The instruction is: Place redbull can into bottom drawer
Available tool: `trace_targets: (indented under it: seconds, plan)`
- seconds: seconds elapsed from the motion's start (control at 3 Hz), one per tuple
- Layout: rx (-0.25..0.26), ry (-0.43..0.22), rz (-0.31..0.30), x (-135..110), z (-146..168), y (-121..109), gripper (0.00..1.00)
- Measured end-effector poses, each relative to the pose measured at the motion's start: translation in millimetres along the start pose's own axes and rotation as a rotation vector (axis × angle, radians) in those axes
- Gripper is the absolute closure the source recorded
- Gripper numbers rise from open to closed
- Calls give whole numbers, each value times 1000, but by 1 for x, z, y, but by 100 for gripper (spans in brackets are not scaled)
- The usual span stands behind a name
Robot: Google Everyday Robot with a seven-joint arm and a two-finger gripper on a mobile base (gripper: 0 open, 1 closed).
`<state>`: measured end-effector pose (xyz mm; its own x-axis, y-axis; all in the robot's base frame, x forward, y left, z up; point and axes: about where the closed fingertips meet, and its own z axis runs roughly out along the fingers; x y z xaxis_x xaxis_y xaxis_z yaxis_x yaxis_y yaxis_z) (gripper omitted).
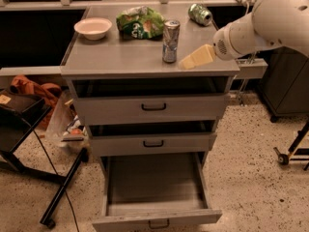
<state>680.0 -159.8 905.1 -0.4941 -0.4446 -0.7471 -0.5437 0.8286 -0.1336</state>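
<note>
The redbull can [170, 40], tall, slim, silver and blue, stands upright near the middle of the grey cabinet top [111, 57]. My gripper [187, 62], cream-coloured, is over the cabinet top just to the right of the can and a little below its base, a short gap away. The white arm [270, 18] reaches in from the upper right. The bottom drawer [154, 187] is pulled out fully and its tray is empty; its small dark handle [158, 224] shows at the front edge.
A green can [200, 13] lies on its side at the back right. A crumpled green chip bag [140, 22] and a white bowl [92, 28] sit at the back. The two upper drawers [153, 108] are slightly open. A black stand [29, 139] is at left.
</note>
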Motion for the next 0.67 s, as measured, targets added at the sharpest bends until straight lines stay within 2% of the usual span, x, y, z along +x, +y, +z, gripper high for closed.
trace_targets:
  seconds: [0.33, 0.67]
  plan:
    - [12, -56, 70, -15, 29, -4, 0]
    - [-28, -114, 119, -33, 53, 2, 0]
